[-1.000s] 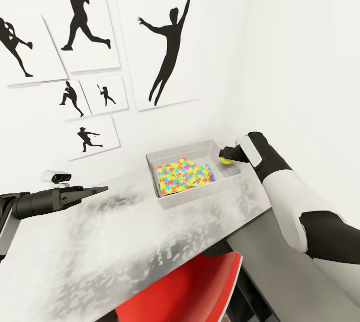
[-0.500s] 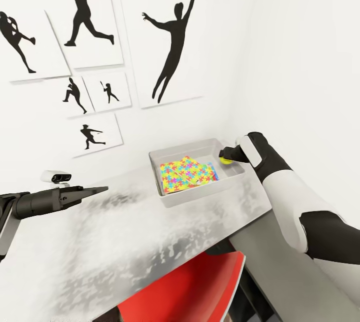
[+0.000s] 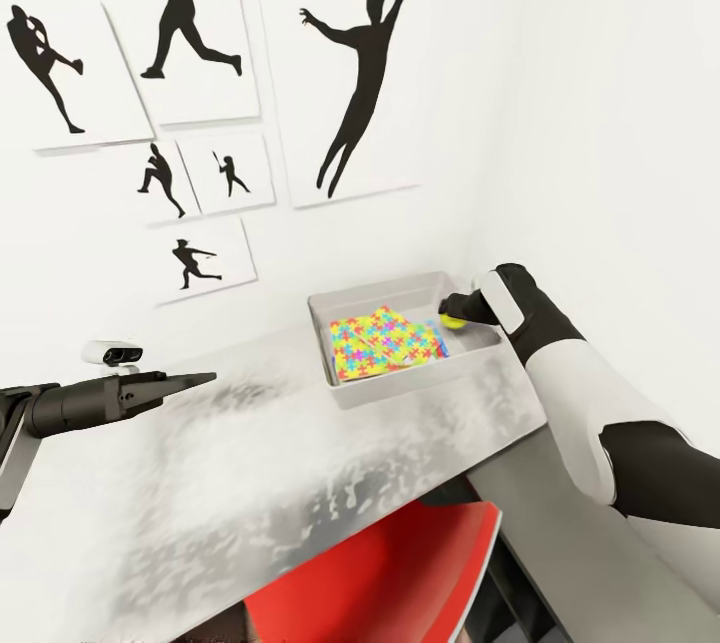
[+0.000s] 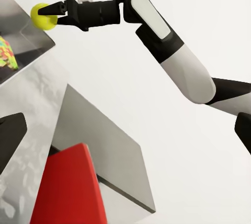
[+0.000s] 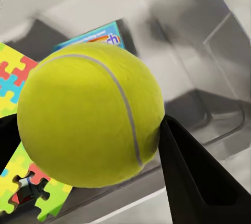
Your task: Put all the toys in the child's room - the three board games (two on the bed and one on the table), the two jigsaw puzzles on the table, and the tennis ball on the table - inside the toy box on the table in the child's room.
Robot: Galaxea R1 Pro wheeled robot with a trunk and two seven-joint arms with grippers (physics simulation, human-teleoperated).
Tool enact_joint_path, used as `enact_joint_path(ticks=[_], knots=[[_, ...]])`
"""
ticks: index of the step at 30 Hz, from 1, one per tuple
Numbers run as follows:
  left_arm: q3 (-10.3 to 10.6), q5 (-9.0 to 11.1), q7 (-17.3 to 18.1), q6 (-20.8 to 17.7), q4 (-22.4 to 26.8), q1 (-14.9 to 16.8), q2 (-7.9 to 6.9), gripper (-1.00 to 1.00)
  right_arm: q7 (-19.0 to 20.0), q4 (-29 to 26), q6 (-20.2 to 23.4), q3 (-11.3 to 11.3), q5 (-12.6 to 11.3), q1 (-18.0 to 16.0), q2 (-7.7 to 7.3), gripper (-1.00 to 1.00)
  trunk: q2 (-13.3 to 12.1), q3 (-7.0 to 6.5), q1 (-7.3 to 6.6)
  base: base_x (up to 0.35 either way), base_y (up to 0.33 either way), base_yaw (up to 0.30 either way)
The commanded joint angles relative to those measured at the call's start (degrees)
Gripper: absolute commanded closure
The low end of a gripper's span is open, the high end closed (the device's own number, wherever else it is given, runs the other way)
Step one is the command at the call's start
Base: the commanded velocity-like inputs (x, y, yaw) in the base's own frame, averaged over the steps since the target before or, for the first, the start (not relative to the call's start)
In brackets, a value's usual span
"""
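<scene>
Head view: right gripper (image 3: 450, 313) pinches tennis ball (image 3: 455, 321)

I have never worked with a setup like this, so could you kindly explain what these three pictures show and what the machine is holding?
These are simulator renders of a two-armed robot on wheels, steered by a person. The large picture comes from a camera on its head, looking down over a pale table against a white wall with baseball silhouette posters. The other two come from cameras near each wrist.

On the table stands a light-grey toy box. Inside it lie bright jigsaw puzzles and, seen from the right wrist, a blue board game beneath them.

The right gripper hangs over the box with its jaws shut on a yellow tennis ball. The left gripper hovers over the table, holding nothing. A red chair sits under the table edge.
</scene>
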State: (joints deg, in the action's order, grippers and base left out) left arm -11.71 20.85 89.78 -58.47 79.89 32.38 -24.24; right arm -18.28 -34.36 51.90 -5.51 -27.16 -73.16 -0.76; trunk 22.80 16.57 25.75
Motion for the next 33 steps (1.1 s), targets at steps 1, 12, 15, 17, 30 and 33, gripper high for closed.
enact_joint_path(ticks=[1,12,15,17,30,33], knots=[[0.02,-0.02,0.22,-0.6,0.01,0.05,-0.02,-1.0,-0.61,-0.04,0.11,-0.36,-0.79,-0.05,-0.09,1.0,0.12,0.2,0.03,0.0,0.0,0.089],[0.02,-0.02,0.22,-0.59,0.01,0.05,-0.02,-1.0,-0.68,-0.04,0.21,-0.27,-0.79,-0.05,-0.12,1.0,0.12,1.04,0.03,0.0,-0.019,0.078],[0.02,-0.02,0.22,-0.59,0.01,0.05,-0.02,-1.0,-0.68,-0.03,0.21,-0.22,-0.79,-0.05,-0.12,1.0,0.12,1.07,0.03,0.0,-0.02,0.013],[0.02,-0.02,0.22,-0.6,0.01,0.05,0.0,-1.0,-0.69,-0.05,0.23,-0.21,-0.82,-0.05,-0.14,1.0,0.12,1.08,0.03,0.0,-0.007,0.005],[0.02,-0.02,0.22,-0.59,0.01,0.05,-0.02,-1.0,-1.01,-0.09,0.22,0.3,-0.88,-0.15,-0.86,1.0,0.12,1.09,0.03,0.0,-0.001,0.0],[0.02,-0.02,0.22,-0.59,0.01,0.05,-0.02,-1.0,-1.04,-0.09,0.22,0.32,-0.88,-0.2,-1.12,1.0,0.12,1.09,0.03,0.0,0.0,0.0]])
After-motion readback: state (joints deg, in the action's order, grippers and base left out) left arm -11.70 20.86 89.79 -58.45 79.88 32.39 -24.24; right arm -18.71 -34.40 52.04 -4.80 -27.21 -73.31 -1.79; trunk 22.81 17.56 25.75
